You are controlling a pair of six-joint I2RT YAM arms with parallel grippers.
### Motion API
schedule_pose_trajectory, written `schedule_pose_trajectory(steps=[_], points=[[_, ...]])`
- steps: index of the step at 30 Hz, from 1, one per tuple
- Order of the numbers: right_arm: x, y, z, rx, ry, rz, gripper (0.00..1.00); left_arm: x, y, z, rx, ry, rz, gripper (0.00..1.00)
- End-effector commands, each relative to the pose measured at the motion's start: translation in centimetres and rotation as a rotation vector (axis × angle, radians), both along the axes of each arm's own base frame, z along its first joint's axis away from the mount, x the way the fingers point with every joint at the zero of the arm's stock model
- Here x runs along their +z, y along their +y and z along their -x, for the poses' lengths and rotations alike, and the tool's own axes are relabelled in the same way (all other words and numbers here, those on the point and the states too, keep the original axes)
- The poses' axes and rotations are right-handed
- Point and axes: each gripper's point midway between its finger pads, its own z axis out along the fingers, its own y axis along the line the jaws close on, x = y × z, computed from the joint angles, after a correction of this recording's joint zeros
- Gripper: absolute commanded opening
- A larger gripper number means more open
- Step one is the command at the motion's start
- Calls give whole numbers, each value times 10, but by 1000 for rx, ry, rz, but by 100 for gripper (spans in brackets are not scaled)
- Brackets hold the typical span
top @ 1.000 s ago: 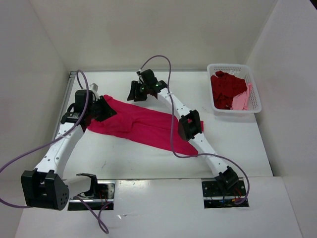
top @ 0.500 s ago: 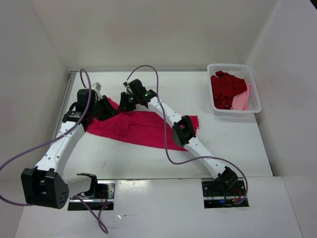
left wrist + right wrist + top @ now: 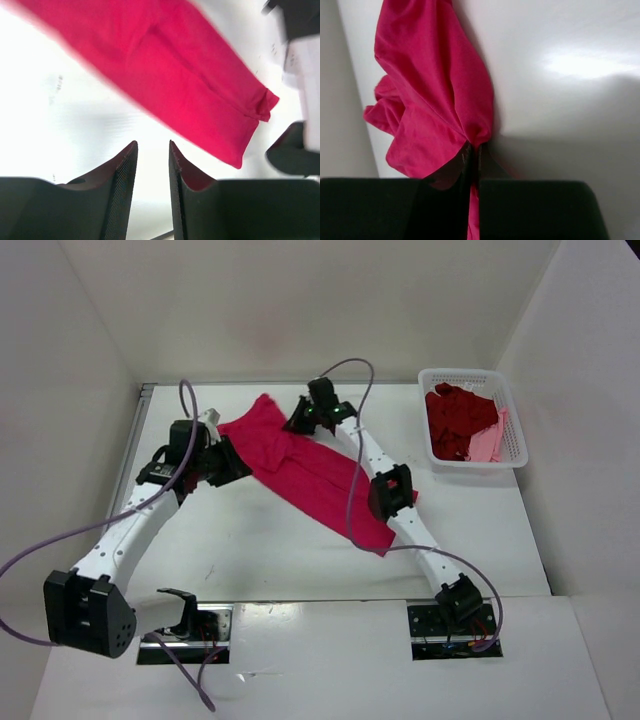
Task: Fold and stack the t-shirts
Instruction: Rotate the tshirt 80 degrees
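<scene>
A crimson-magenta t-shirt (image 3: 322,478) lies in a long diagonal strip across the table, bunched at its far end. My right gripper (image 3: 298,423) is shut on that bunched cloth, and the right wrist view shows the t-shirt (image 3: 430,90) pinched between the jaws of the right gripper (image 3: 474,148). To the left of the cloth, my left gripper (image 3: 228,462) is open. The left wrist view shows nothing between the parted fingers of the left gripper (image 3: 152,150), with the t-shirt (image 3: 170,70) lying beyond them. A darker red t-shirt (image 3: 460,418) and a light pink t-shirt (image 3: 490,446) lie crumpled in the basket.
The white perforated basket (image 3: 458,373) stands at the back right by the side wall. White walls close the table in on the left, back and right. My right arm (image 3: 388,492) reaches over the crimson cloth. Both arm bases sit at the near edge.
My right gripper has closed on the crimson t-shirt and dragged its far end back and to the right. The left gripper, still empty, shifted slightly right.
</scene>
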Motion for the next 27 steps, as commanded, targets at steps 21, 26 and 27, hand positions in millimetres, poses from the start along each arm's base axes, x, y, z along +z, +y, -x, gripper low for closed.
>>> schedule_pose_trajectory(steps=[21,26,27], points=[[353,-212,16,-568,-406,191,44,-104,-244,109,-325,349,206,65],[394,-230,67,-558,-418,212,45,-129,-276,120,-325,416,223,65],[398,-229,74,-540,-412,204,45,-132,-278,120,-304,434,235,62]])
